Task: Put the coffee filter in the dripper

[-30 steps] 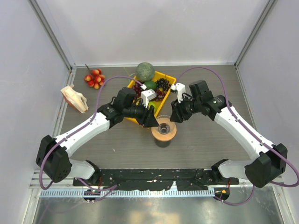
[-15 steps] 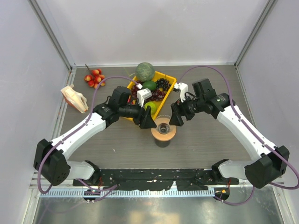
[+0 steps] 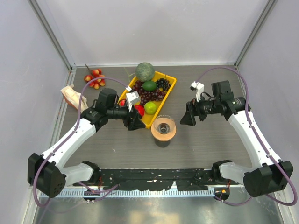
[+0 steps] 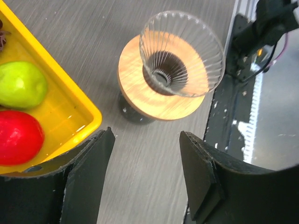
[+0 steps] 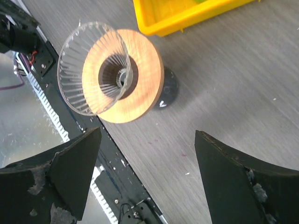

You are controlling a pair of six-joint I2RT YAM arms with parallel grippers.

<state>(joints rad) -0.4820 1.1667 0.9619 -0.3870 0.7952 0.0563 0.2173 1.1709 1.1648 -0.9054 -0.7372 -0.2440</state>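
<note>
Both grippers, left (image 4: 145,140) and right (image 5: 148,140), stand with jaws spread and empty.

1. The dripper (image 4: 189,51) sits in a wooden ring (image 4: 133,91), just ahead of the left jaws and ahead-left of the right jaws.
2. No filter can be made out in any view; locate it first.
3. Pinch one edge lightly.
4. Lower it point-first, centred on the rim. Avoid nudging the dripper, which probably rests loose.
</note>
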